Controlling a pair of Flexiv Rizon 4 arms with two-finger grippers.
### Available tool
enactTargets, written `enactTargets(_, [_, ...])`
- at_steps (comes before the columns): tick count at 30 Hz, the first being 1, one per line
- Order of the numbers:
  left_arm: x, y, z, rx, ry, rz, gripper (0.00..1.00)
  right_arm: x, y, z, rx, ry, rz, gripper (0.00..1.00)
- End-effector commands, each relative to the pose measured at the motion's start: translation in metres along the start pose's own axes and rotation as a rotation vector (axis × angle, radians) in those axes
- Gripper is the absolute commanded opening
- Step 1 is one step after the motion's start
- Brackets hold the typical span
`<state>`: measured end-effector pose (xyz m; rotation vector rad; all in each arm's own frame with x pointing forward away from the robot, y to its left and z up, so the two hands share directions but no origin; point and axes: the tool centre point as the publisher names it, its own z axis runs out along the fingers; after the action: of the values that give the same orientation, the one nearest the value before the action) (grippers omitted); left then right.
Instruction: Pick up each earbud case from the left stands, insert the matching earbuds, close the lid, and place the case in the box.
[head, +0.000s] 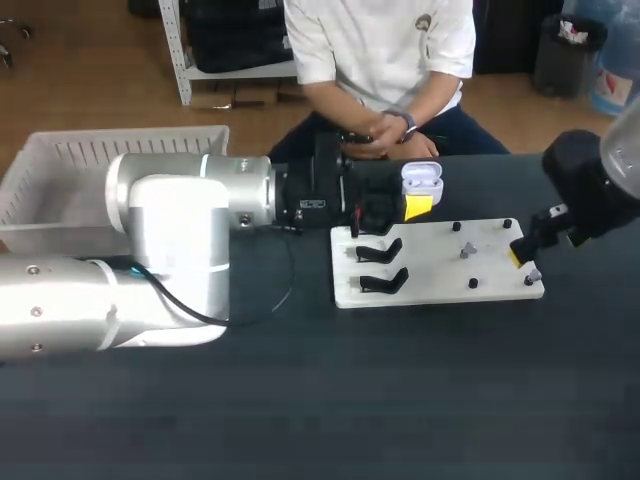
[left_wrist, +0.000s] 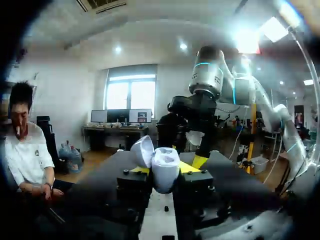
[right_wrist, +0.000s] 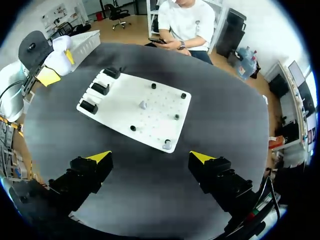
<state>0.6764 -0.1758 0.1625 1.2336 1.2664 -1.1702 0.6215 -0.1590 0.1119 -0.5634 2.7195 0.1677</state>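
A white earbud case (head: 421, 180) with its lid open sits in my left gripper (head: 408, 207), held in the air over the far left corner of the white board (head: 440, 275). In the left wrist view the case (left_wrist: 163, 167) is pinched between the yellow fingertips, with the lid (left_wrist: 142, 150) tipped to one side. Two small earbuds (head: 466, 250) (head: 534, 273) rest on the board. Black stands (head: 381, 250) at the board's left end are bare. My right gripper (right_wrist: 150, 157) hangs open above the board's right end, with one earbud (right_wrist: 166, 145) just ahead of it.
A white slatted basket (head: 110, 165) stands at the far left of the dark table. Short black pegs (head: 473, 283) stick up from the board. The right wrist view also shows my left gripper with the case (right_wrist: 57, 60) beyond the stands (right_wrist: 100, 89).
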Motion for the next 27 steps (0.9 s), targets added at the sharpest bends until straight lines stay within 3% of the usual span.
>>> enactTargets(1, [0.0, 0.001, 0.002, -0.02, -0.006, -0.005, 0.0, 0.003, 0.002, -0.001, 0.156, -0.008, 0.003, 1.0])
enactTargets(6, [0.0, 0.001, 0.002, -0.02, -0.006, -0.005, 0.0, 0.004, 0.004, 0.004, 0.165, -0.009, -0.031, 1.0])
enactTargets(14, [0.0, 0.001, 0.002, -0.02, -0.006, -0.005, 0.0, 0.017, 0.004, 0.035, 0.194, 0.116, -0.015, 1.0])
enactTargets(25, [0.0, 0.001, 0.002, -0.02, -0.006, -0.005, 0.0, 0.019, -0.009, 0.057, 0.222, 0.149, 0.037, 1.0])
enactTargets(27, [0.0, 0.001, 0.002, -0.02, -0.006, -0.005, 0.0, 0.018, -0.012, 0.06, 0.203, 0.139, 0.044, 0.96])
